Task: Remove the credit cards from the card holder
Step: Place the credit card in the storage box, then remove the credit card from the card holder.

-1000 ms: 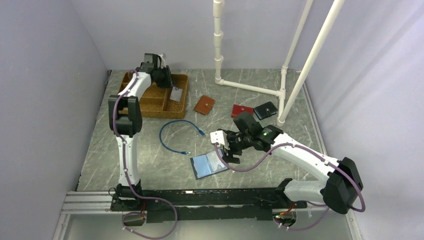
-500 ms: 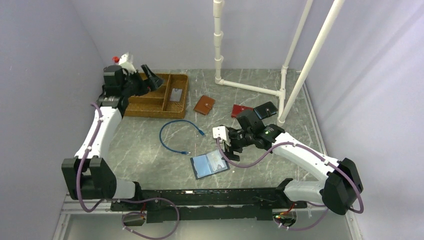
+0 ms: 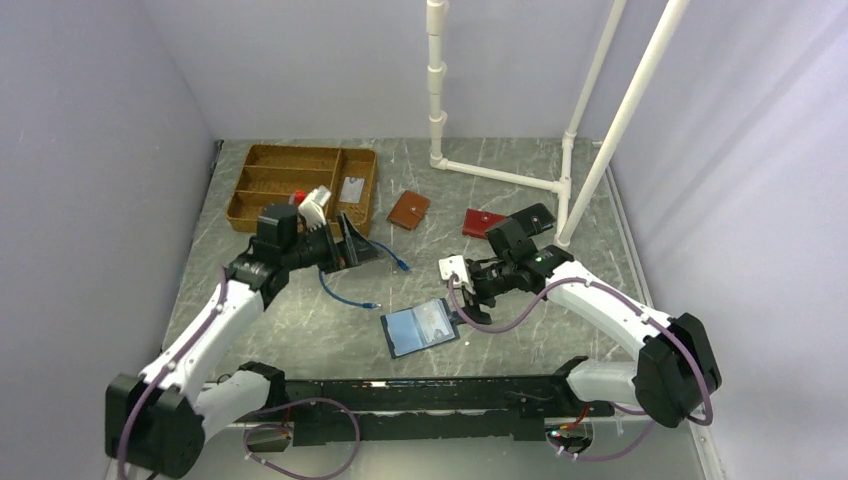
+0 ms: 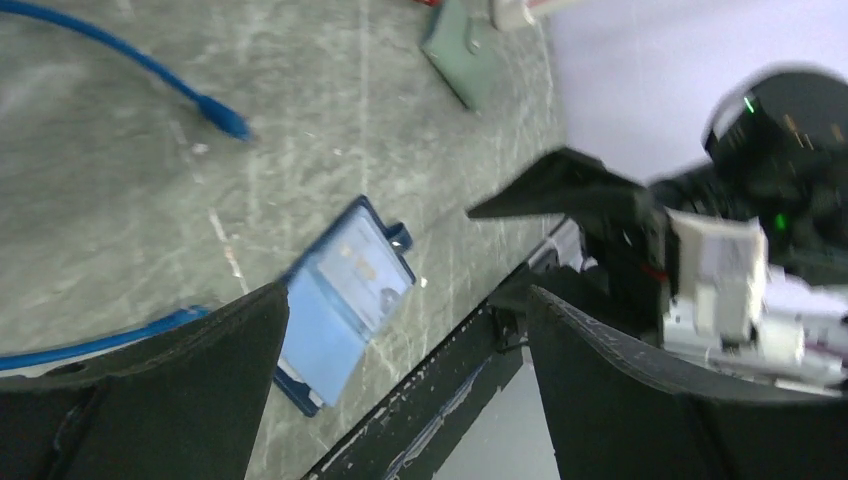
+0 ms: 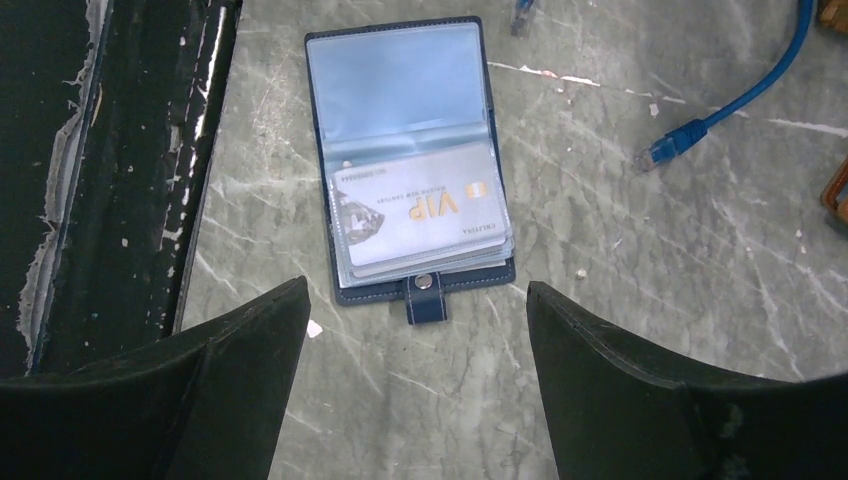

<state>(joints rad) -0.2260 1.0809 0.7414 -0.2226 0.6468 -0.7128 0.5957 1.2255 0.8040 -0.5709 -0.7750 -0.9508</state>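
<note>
Holder (image 5: 398, 85) lies open, card (image 5: 420, 215) face-up, so your right gripper (image 5: 416, 285) hangs spread over it; left gripper (image 4: 408, 290) gapes too.

The left wrist view is blurred; the card holder (image 4: 345, 298) is still recognisable there. In the right wrist view the credit cards (image 5: 420, 215) lie stacked — only the top face shows — and the blue cable (image 5: 672, 143) runs off the edge.
</note>
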